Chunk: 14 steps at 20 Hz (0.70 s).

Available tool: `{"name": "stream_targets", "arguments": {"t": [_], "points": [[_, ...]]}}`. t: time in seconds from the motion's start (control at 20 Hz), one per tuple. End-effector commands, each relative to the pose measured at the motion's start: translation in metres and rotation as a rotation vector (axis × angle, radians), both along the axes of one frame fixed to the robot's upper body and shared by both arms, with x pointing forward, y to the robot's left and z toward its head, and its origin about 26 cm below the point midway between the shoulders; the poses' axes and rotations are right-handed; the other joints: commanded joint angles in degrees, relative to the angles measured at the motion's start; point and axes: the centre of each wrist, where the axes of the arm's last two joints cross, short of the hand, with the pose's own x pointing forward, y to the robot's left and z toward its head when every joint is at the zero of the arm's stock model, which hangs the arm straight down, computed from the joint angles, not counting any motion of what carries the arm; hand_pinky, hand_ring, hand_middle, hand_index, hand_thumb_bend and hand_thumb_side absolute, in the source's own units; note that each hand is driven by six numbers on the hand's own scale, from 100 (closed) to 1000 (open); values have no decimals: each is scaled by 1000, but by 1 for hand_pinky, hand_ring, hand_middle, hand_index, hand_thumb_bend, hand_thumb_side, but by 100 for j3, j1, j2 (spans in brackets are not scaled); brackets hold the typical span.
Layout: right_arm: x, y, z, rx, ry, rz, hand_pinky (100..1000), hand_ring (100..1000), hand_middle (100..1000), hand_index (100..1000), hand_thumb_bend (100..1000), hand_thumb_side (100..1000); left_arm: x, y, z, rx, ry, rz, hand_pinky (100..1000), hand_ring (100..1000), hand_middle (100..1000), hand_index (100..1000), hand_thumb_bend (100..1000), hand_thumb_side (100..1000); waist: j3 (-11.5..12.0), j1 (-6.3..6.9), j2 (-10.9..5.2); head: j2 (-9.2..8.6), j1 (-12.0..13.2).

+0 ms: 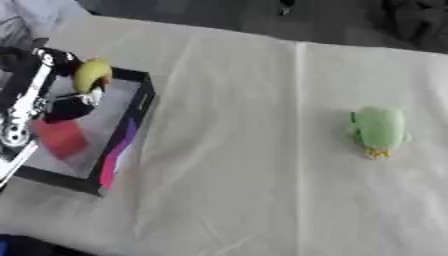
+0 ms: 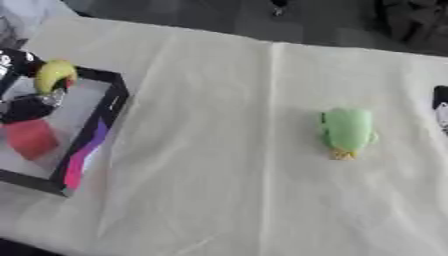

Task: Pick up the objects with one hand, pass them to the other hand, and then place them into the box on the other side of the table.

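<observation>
On the cream cloth-covered table (image 1: 236,190), a red block (image 1: 61,137) lies in the black-rimmed open box (image 1: 131,131). The green plush toy (image 1: 379,129) rests well right. Farther back, the left hand (image 1: 66,102) is curled round a yellow rounded object (image 1: 91,74) above the box. A dark sliver at the right edge may be the right hand (image 2: 441,110); I cannot tell how its fingers stand.

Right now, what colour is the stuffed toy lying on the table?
Light green, with small orange-yellow feet: the stuffed toy, clearest in the left eye view.
</observation>
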Motion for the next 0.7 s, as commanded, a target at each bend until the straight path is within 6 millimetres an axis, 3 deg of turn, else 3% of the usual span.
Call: {"name": "stream_targets", "arguments": {"t": [0.05, 0.25, 0.4, 0.45, 0.7], "points": [[-5, -7, 14, -30, -30, -32, 837, 761, 821, 821, 340, 183, -2, 13, 17, 93, -2, 55, 889, 895, 732, 820, 770, 304, 10, 13, -88, -70, 37], [-6, -12, 15, -37, -7, -72, 841, 764, 821, 822, 342, 189, -3, 16, 21, 136, 25, 94, 950, 946, 781, 872, 916, 538, 15, 5, -80, -68, -13], [-7, -15, 17, -38, 3, -90, 842, 764, 821, 822, 338, 193, -4, 16, 26, 134, 18, 121, 949, 950, 784, 874, 932, 575, 17, 6, -76, -62, -69], [-7, -16, 17, -38, 4, -94, 842, 764, 821, 823, 338, 193, -5, 14, 29, 127, 4, 122, 946, 949, 783, 871, 903, 564, 19, 7, -75, -61, -112], [-8, -19, 19, -42, 17, -112, 844, 765, 820, 821, 340, 185, -17, -8, 52, -14, -156, 28, 860, 883, 711, 765, 568, 403, 34, 4, -75, -36, -370]]}}
